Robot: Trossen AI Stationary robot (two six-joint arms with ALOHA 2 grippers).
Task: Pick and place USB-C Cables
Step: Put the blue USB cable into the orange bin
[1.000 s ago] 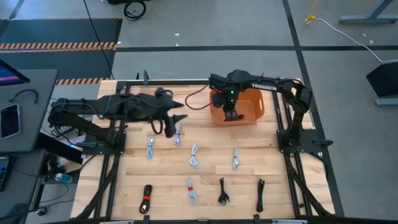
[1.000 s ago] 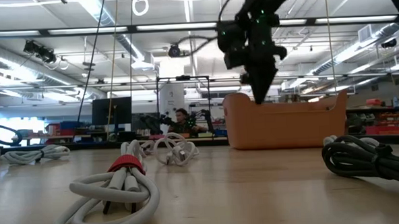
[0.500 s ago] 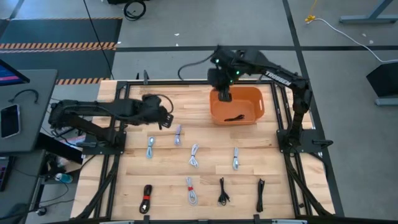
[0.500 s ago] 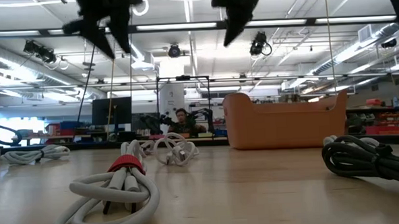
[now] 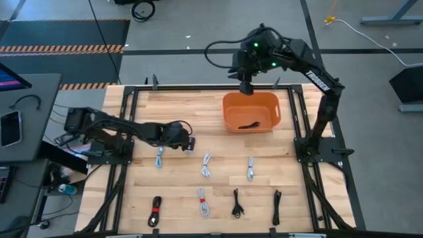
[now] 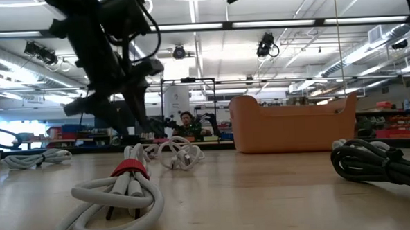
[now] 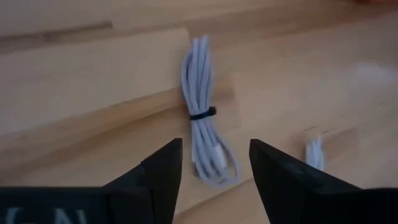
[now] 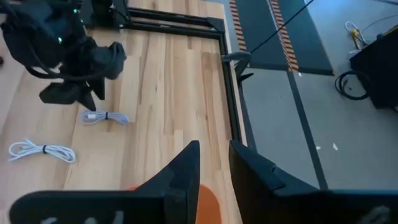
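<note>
The USB-C cables lie as small coiled bundles on the wooden table (image 5: 218, 149). White ones (image 5: 159, 157) (image 5: 206, 165) (image 5: 250, 168) are in the middle. More lie near the front, among them a black one with a red band (image 5: 155, 210). One black cable (image 5: 250, 125) rests on the floor of the orange bin (image 5: 271, 106). My left gripper (image 7: 214, 163) is open, low over a white cable (image 7: 200, 106), its fingers standing either side of the cable's near end. My right gripper (image 5: 246, 88) is high above the bin's far rim, narrowly open, with nothing between its fingers (image 8: 186, 171).
Dark metal frame rails (image 5: 125, 125) run along the table's left, right and far edges. Black cables (image 5: 236, 203) (image 5: 277, 206) and a white one (image 5: 203, 203) lie in a row near the front edge. In the low view a person (image 6: 186, 123) sits far behind the table.
My left gripper has come down from high above the table, rolling as it went, and now sits low over the white cable left of the bin. My right gripper has risen out of the bin toward the far edge and tipped more level. A black cable now shows in the bin.
</note>
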